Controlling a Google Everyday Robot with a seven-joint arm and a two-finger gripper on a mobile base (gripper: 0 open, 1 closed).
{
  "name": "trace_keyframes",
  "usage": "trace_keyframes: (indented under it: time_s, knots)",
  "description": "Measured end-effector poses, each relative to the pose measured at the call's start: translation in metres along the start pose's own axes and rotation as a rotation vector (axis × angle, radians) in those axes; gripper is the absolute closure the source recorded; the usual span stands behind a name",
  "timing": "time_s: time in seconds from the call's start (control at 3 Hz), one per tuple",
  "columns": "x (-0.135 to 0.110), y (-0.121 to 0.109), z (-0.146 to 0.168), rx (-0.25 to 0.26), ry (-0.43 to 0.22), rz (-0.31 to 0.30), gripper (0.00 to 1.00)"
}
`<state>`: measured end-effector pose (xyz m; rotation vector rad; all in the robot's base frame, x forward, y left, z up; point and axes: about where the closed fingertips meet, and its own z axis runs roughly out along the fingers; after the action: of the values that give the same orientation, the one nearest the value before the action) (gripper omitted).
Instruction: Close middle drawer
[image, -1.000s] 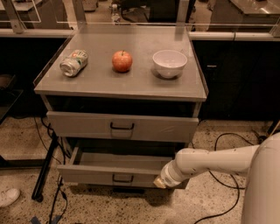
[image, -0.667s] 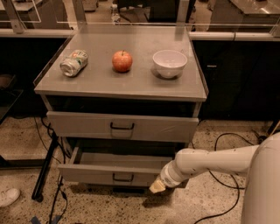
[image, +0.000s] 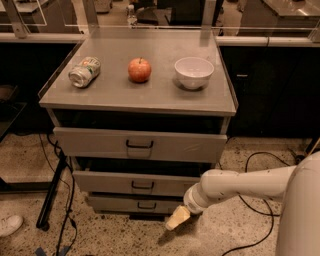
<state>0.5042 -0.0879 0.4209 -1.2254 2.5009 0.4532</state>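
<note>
hovering below middle drawer (image: 107, 183): end effector (image: 177, 218)

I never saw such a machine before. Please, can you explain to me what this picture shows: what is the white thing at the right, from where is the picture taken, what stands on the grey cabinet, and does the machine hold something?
The white thing is a robot arm on a mobile base. At its end is the gripper, the part that grasps. It hangs low near the floor, by the right end of the bottom drawer, and I see nothing held in it. There is only one view, looking down at the front of the grey cabinet; where the camera is mounted is not known. On top are a can lying on its side, a red apple and a white bowl. The robot's job is to close the middle drawer. Above it, the top drawer stands a little open.
</note>
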Motion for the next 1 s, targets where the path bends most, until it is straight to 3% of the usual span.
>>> trace_keyframes:
  time_s: [0.33,1.0]
  knots:
    - [0.0,0.0,0.0,0.0,0.0,0.0,0.12]
    - [0.0,0.0001,0.0001,0.0,0.0,0.0,0.56]
